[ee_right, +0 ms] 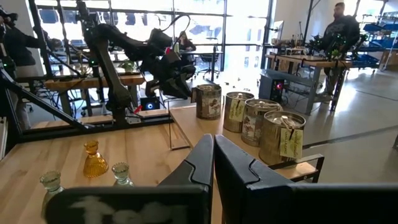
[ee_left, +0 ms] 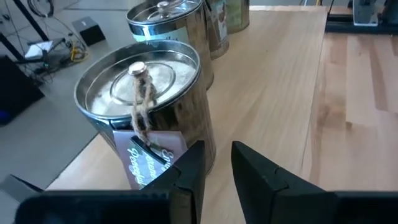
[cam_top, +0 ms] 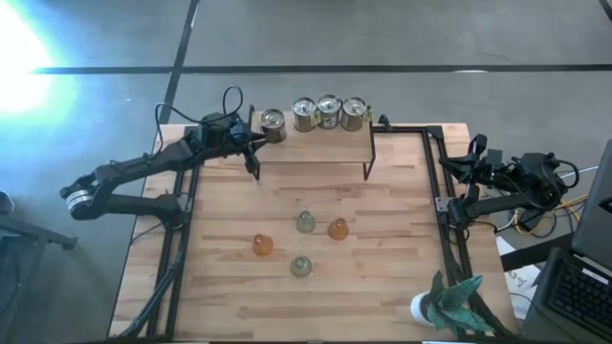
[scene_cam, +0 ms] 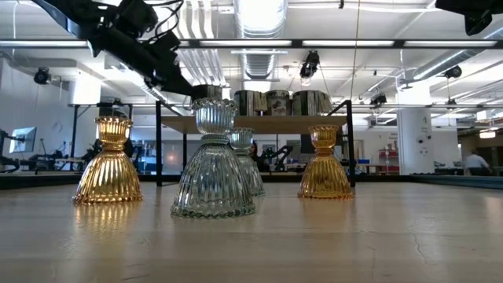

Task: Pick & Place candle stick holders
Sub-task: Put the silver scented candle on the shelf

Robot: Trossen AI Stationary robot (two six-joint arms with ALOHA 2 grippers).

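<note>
Four silvery can-like candle stick holders stand on a raised wooden shelf [cam_top: 316, 143] at the table's far edge: one [cam_top: 273, 124] set apart on the left, three [cam_top: 329, 112] in a row. My left gripper [ee_left: 217, 148] is level beside the left can [ee_left: 149, 106], narrowly open, with only shelf wood showing between its fingers. Two amber glass holders [cam_top: 263, 245] [cam_top: 338, 228] and two pale green ones [cam_top: 305, 222] [cam_top: 301, 267] stand on their flared bases mid-table. My right gripper [ee_right: 213, 155] waits shut at the table's right edge. My left gripper has the outer side of one finger [ee_left: 189, 171] close against the left can's lower wall [ee_left: 199, 134], next to its paper tag [ee_left: 146, 163]. Whether the finger touches the can or the tag, I cannot tell. The can stands upright on the shelf.
The shelf rests on thin black legs [cam_top: 365, 172] with room beneath. A white pot with a teal plant [cam_top: 445, 306] stands at the near right corner. Black frame rails [cam_top: 443, 191] run along the table's sides. People are in the room beyond.
</note>
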